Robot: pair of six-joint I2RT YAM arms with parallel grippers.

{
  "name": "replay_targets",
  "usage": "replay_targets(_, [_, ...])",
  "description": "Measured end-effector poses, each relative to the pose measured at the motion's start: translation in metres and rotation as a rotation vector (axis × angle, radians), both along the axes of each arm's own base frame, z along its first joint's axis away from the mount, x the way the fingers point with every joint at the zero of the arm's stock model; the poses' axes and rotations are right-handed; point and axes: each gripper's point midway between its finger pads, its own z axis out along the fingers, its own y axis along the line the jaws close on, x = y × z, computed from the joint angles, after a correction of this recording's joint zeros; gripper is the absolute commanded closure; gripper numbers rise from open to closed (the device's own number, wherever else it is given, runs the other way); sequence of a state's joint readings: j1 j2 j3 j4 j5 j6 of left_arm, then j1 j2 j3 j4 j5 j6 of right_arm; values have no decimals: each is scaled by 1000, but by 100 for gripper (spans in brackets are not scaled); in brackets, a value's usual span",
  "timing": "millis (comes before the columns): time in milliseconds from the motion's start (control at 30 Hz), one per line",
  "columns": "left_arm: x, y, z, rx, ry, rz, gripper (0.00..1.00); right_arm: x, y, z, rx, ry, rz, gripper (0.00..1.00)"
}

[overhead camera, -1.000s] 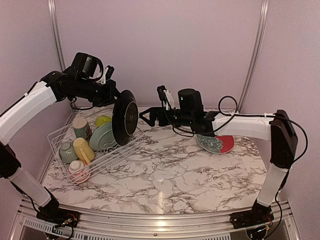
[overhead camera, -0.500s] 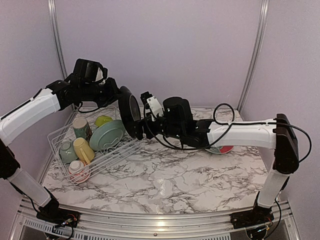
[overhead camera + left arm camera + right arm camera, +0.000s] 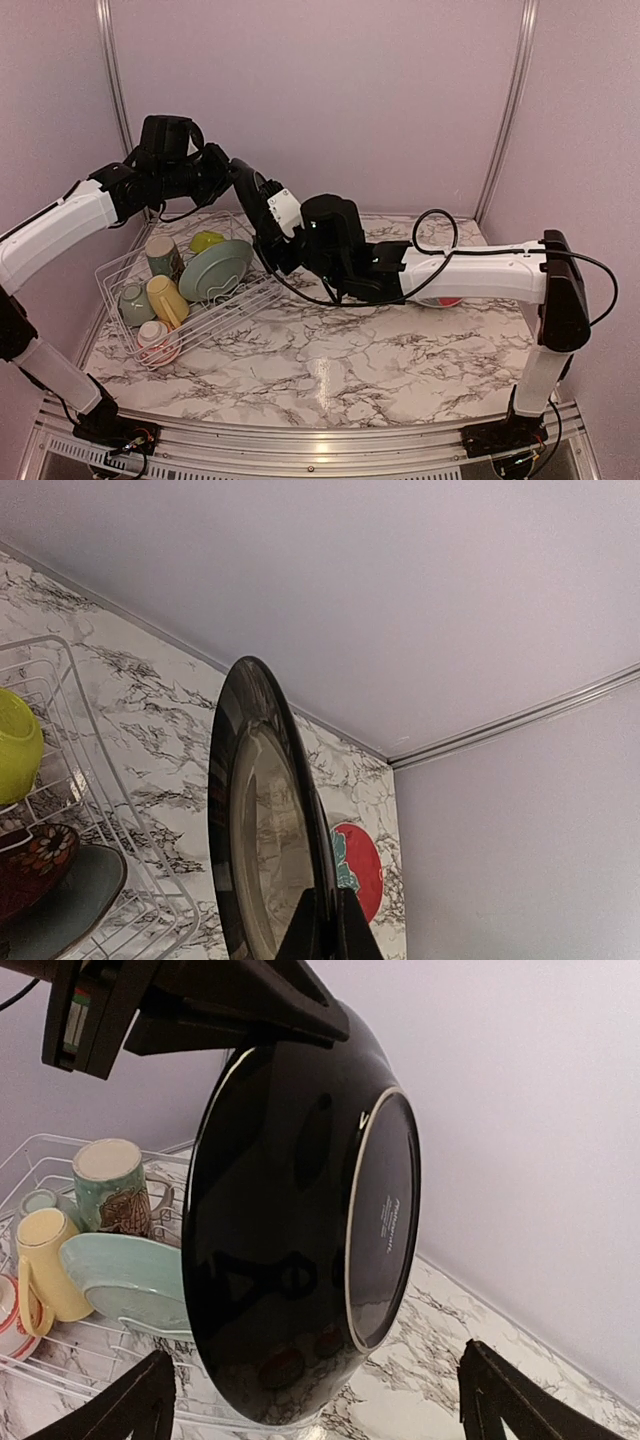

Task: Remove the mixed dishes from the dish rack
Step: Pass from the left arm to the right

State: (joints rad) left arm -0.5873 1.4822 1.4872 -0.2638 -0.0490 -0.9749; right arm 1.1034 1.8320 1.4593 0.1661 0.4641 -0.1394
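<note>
Now, left claw (image 3: 322,920): we see its fingers pinched together on the rim of the black-rimmed plate (image 3: 290,1260), holding it on edge in the air.
Right claw (image 3: 315,1380): fingers spread wide, one on either side of that plate's underside, and not touching it as far as we can tell.
Plate's place: aloft over the surface (image 3: 350,350), toward its far edge and left of middle, just beside the dish rack (image 3: 120,270).
Step in hand: we judge this a hand-over between the two claws.
Doing it well: we would seat the right claw on the rim well apart from the left's pinch and close it fully. Only then should the left let go, because glazed rims slip.
In the rack: pale green plate (image 3: 213,268), yellow mug (image 3: 165,298) and lime-green bowl (image 3: 205,240), near the surface's left edge.
Red patterned plate (image 3: 355,865): flat on the surface, toward its right edge.
</note>
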Motion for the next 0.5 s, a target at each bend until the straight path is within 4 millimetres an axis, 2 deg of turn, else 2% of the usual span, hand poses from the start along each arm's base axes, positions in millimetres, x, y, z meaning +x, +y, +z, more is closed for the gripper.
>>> replay_targets(367, [2, -4, 11, -92, -4, 34, 100, 22, 0, -10, -94, -88, -112, 15])
replay_targets(500, [2, -9, 10, -115, 10, 38, 100, 31, 0, -11, -123, -139, -162, 25])
